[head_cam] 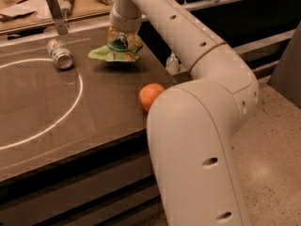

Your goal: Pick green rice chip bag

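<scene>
The green rice chip bag (115, 52) is a crinkled bright green bag near the far right corner of the dark table (94, 107). Its top is bunched up into my gripper (120, 39), which comes down at a tilt from above at the end of the white arm. The gripper is shut on the bag's upper part. The bag's lower edge hangs just above the table top. The bag hides most of the fingers.
A silver can (60, 54) lies on its side left of the bag. An orange (150, 96) sits near the table's right edge, beside my arm. A white circle line (70, 107) marks the table. A metal post (56, 13) and clutter stand on the back counter.
</scene>
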`<state>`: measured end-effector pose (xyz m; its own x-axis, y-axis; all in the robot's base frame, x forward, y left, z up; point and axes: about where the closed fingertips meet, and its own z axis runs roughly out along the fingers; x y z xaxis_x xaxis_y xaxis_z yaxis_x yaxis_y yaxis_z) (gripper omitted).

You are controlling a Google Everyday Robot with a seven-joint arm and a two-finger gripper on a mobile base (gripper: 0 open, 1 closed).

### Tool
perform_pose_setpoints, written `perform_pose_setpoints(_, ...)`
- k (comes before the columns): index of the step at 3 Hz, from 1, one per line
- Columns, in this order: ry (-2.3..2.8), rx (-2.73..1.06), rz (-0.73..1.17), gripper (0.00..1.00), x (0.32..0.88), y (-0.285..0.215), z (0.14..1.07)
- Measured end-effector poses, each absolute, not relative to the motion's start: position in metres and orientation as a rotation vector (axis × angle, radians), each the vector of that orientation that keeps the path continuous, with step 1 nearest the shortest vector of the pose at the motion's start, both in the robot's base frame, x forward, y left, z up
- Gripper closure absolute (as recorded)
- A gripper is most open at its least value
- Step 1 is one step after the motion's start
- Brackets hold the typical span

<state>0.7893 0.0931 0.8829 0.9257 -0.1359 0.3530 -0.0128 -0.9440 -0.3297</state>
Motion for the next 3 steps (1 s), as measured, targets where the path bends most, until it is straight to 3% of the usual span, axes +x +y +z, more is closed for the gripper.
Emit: perform_pose_setpoints(3, 0.135, -2.509, -0.502, 1.0, 0.757, 0.062, 0.972)
